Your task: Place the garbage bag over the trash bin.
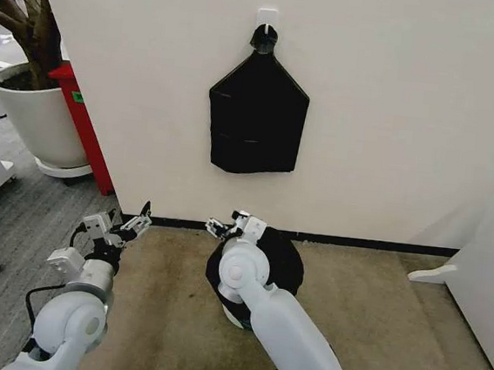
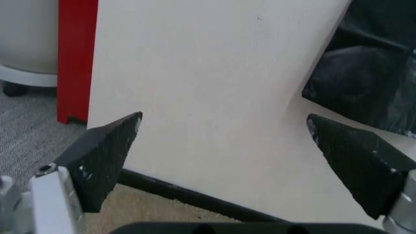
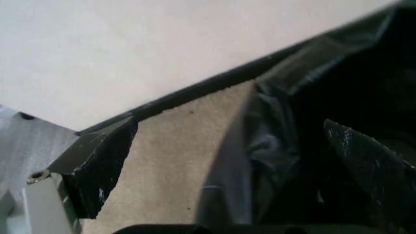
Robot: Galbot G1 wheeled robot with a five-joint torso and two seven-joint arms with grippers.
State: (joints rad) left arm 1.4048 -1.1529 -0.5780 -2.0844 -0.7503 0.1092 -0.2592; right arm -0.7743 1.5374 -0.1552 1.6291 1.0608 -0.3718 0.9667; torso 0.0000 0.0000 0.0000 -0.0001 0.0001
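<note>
The glossy black garbage bag (image 1: 282,260) is draped over the trash bin, whose white side (image 1: 232,313) peeks out below it on the carpet near the wall. My right gripper (image 1: 228,226) hovers open at the bag's upper left edge. In the right wrist view the open right gripper (image 3: 231,123) straddles the crinkled bag (image 3: 293,146), with one finger over the carpet and the other over the bag's dark inside. My left gripper (image 1: 127,225) is open and empty, left of the bin. In the left wrist view it (image 2: 223,118) faces the wall.
A flat black bundle of bags (image 1: 257,114) hangs from a hook on the white wall above the bin. A large white plant pot (image 1: 35,116) and a red panel (image 1: 84,130) stand at the left. White furniture (image 1: 482,286) borders the carpet on the right.
</note>
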